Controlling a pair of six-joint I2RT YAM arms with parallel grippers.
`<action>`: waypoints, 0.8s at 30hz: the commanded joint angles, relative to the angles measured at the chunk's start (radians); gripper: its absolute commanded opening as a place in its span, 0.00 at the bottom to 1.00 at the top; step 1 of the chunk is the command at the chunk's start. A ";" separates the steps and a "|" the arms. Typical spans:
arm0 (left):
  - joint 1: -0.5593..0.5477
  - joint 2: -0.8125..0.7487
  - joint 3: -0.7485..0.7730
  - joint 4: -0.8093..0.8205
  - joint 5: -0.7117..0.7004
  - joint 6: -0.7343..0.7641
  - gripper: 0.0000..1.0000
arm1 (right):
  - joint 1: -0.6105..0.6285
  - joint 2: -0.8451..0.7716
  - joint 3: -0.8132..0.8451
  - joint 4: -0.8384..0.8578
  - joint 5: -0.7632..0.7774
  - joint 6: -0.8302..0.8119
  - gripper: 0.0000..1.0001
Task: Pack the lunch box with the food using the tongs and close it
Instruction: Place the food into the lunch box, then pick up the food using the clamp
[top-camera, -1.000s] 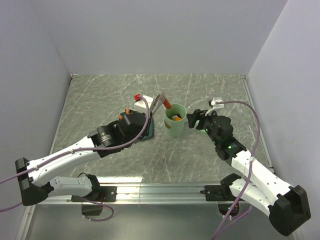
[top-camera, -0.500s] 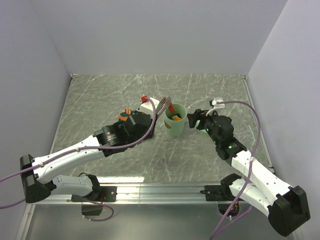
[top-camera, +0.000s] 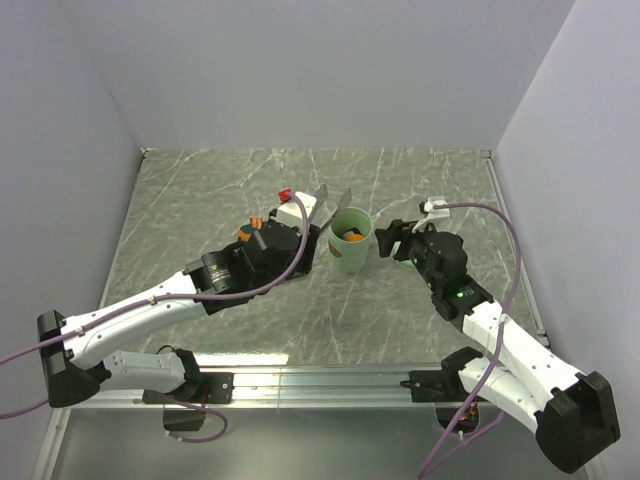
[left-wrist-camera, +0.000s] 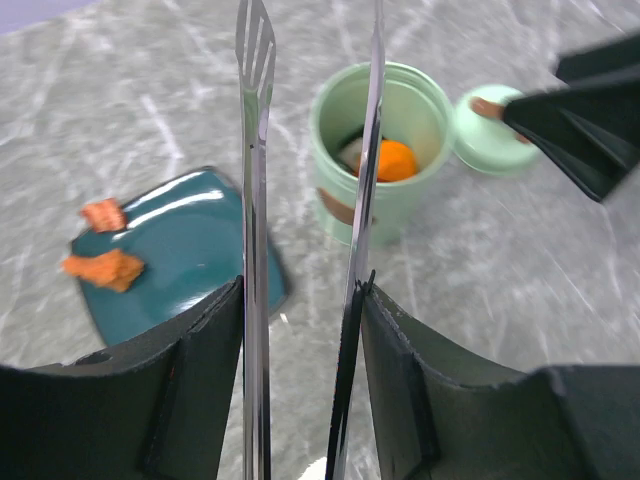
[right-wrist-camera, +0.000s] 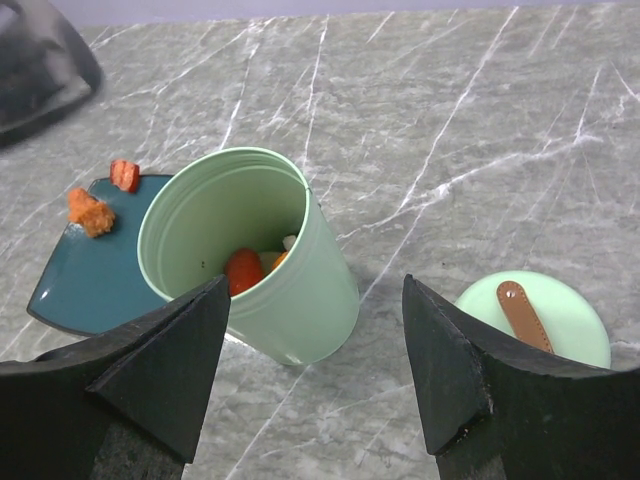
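Note:
The mint-green lunch box (top-camera: 351, 241) stands upright and uncovered at mid-table. Inside it lie food pieces: a red one (right-wrist-camera: 243, 270), an orange one (left-wrist-camera: 395, 160) and something white. Its lid (right-wrist-camera: 535, 320), with a brown handle, lies flat just right of it. My left gripper (left-wrist-camera: 303, 290) is half open around the metal tongs (left-wrist-camera: 255, 150). Their two arms are spread, with empty tips above and left of the lunch box rim. My right gripper (right-wrist-camera: 315, 283) hangs open right of the lunch box (right-wrist-camera: 255, 250), holding nothing. Two orange food pieces (left-wrist-camera: 105, 268) remain on the teal plate (left-wrist-camera: 190, 250).
The teal square plate (right-wrist-camera: 85, 275) lies left of the lunch box, mostly under my left arm in the top view. Grey walls close the marble table on three sides. A metal rail runs along the near edge (top-camera: 320, 385).
The tongs carried a red piece over the lunch box; now their arms have spread apart and the red piece lies inside. The right arm has stayed still.

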 joint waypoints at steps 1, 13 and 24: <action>-0.005 -0.056 0.002 0.005 -0.158 -0.043 0.54 | -0.011 -0.022 -0.006 0.036 -0.007 0.004 0.77; 0.159 -0.107 -0.174 -0.124 -0.226 -0.264 0.59 | -0.032 -0.019 -0.012 0.079 -0.082 0.003 0.77; 0.302 0.030 -0.228 -0.163 -0.085 -0.360 0.61 | -0.043 -0.036 -0.037 0.101 -0.133 0.010 0.77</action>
